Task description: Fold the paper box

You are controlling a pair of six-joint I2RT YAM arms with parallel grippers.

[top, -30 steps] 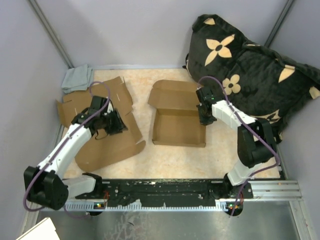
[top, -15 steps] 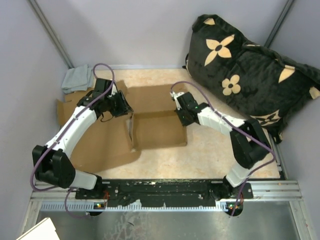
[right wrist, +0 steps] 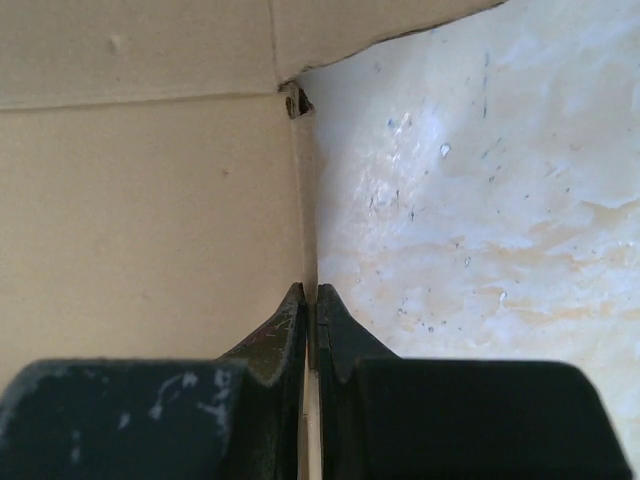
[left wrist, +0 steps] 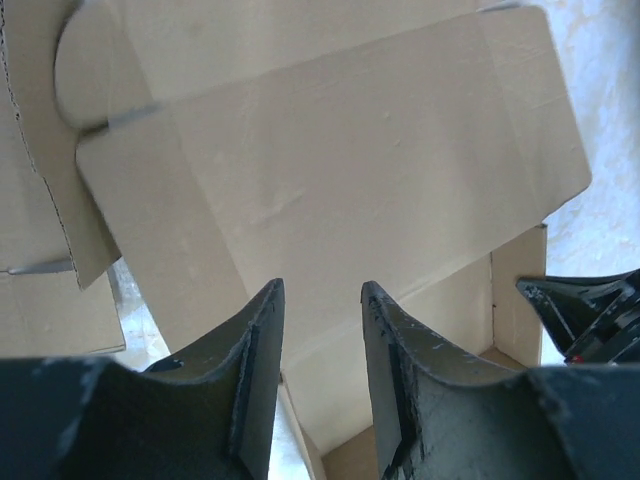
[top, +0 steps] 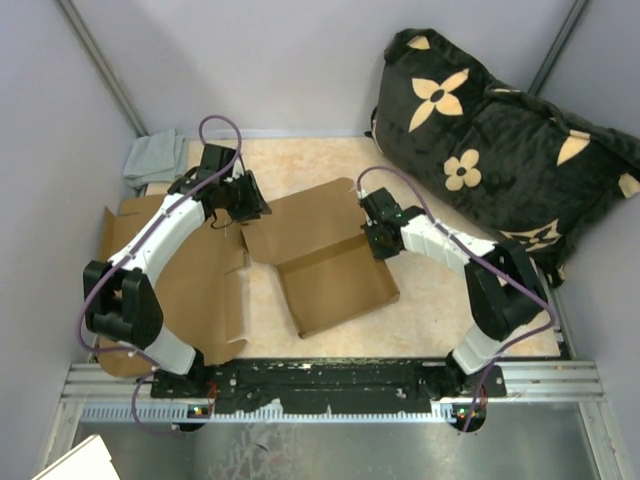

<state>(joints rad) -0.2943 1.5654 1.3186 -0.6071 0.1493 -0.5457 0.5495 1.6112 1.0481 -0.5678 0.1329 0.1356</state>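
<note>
The brown paper box [top: 335, 285] lies half folded in the middle of the table, turned at an angle, with its wide lid flap [top: 300, 215] spread toward the back left. My right gripper [top: 378, 243] is at the box's right side and shut on the thin edge of its side wall [right wrist: 311, 292]. The box panel [right wrist: 150, 200] fills the left half of the right wrist view. My left gripper [top: 254, 205] hovers at the flap's back left corner. Its jaws [left wrist: 322, 290] stand open with nothing between them, and the flap [left wrist: 330, 150] lies beyond them.
Flat cardboard sheets [top: 190, 285] lie overlapped on the left, partly under the left arm. A grey cloth [top: 155, 158] sits in the back left corner. A big black cushion with tan flowers [top: 500, 130] fills the back right. Grey walls close in three sides.
The box has slid left and turned counterclockwise with my right gripper on its wall. My left gripper has moved off the flat sheet toward the back, to the lid flap's corner.
</note>
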